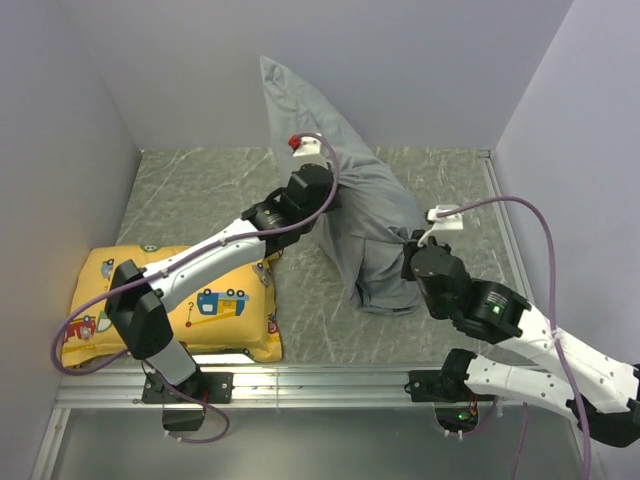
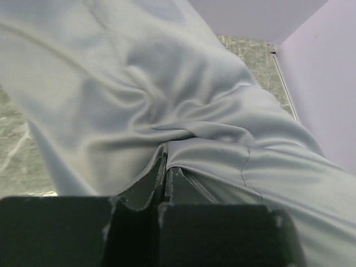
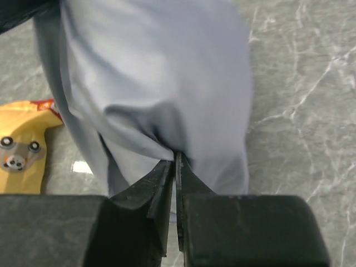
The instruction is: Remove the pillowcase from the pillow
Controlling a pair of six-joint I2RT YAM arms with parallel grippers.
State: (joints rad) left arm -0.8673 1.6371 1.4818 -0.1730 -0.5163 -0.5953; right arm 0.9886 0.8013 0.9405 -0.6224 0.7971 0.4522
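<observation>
Closest to me, the metal rail (image 1: 320, 375) carries both arm bases along the near edge of the table (image 1: 200, 190). Just beyond it on the left, a yellow pillow (image 1: 215, 300) printed with cartoon vehicles lies flat, and the left arm reaches across above it.

Further in, on the right half of the table, sits the lower, bunched end of the grey pillowcase (image 1: 375, 230). My right gripper (image 3: 175, 158) is there, its two fingers drawn together on a small fold of that grey cloth. From its wrist camera I see the fabric pinched at the fingertips and hanging in a bulging mass just ahead, with a corner of the yellow pillow off to the left.

Beyond that, near the middle of the table, my left gripper (image 2: 166, 161) is clenched on the pillowcase higher up. Its wrist camera shows creases running into the closed fingers and grey cloth filling nearly the whole view.

From that grip the pillowcase rises in a tapering sheet, its top corner standing up in front of the back wall (image 1: 400, 70). The pillow itself is hidden from me in every view.
</observation>
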